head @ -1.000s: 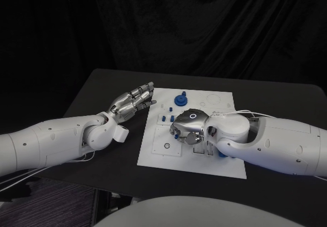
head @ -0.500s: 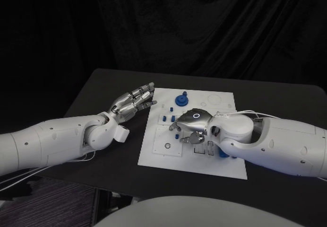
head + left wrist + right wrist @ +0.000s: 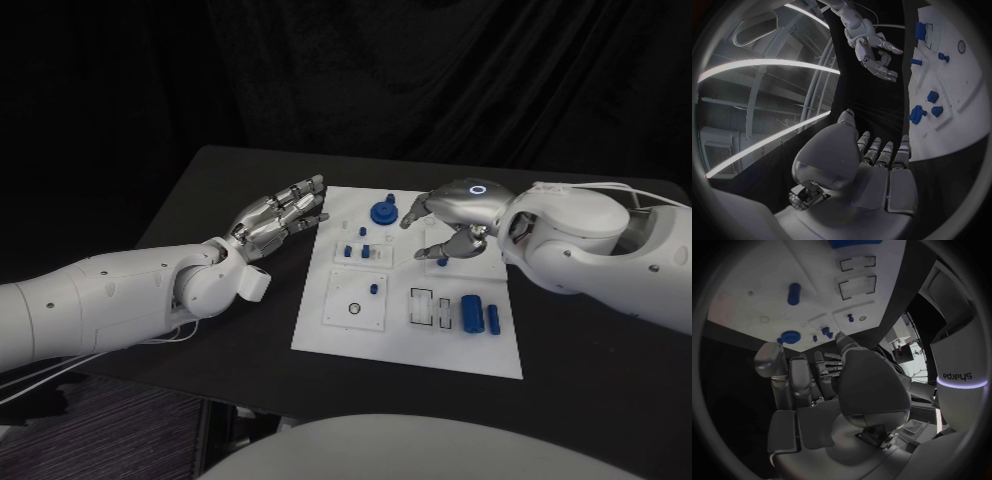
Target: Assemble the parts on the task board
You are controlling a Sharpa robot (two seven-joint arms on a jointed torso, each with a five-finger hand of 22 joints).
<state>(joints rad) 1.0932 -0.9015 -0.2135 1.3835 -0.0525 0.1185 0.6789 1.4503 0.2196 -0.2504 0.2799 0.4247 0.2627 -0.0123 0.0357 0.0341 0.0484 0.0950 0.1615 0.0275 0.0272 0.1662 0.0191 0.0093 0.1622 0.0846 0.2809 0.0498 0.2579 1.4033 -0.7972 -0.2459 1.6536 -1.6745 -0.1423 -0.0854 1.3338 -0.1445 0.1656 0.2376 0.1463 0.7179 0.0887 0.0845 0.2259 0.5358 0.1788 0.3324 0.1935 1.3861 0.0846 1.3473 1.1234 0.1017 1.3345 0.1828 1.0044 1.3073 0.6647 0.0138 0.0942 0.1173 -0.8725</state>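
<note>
- Hands: the right hand [image 3: 450,228] is hovering over the task board [image 3: 397,345], fingers curled, seemingly grasping nothing; the left hand [image 3: 284,215] is resting released beside it.
- Advice: it is probably reaching for the small blue part [image 3: 441,261]; fingers need spreading before descending.

A robotics lab: black table [image 3: 231,190], black backdrop curtain [image 3: 433,70], white task board [image 3: 397,335].

Both arms are smooth, rounded white shells. Each ends in a silver metallic many-fingered left hand [image 3: 286,213] and right hand [image 3: 454,218]. The right hand's back carries a glowing ring light; thin white cables run along its forearm.
</note>
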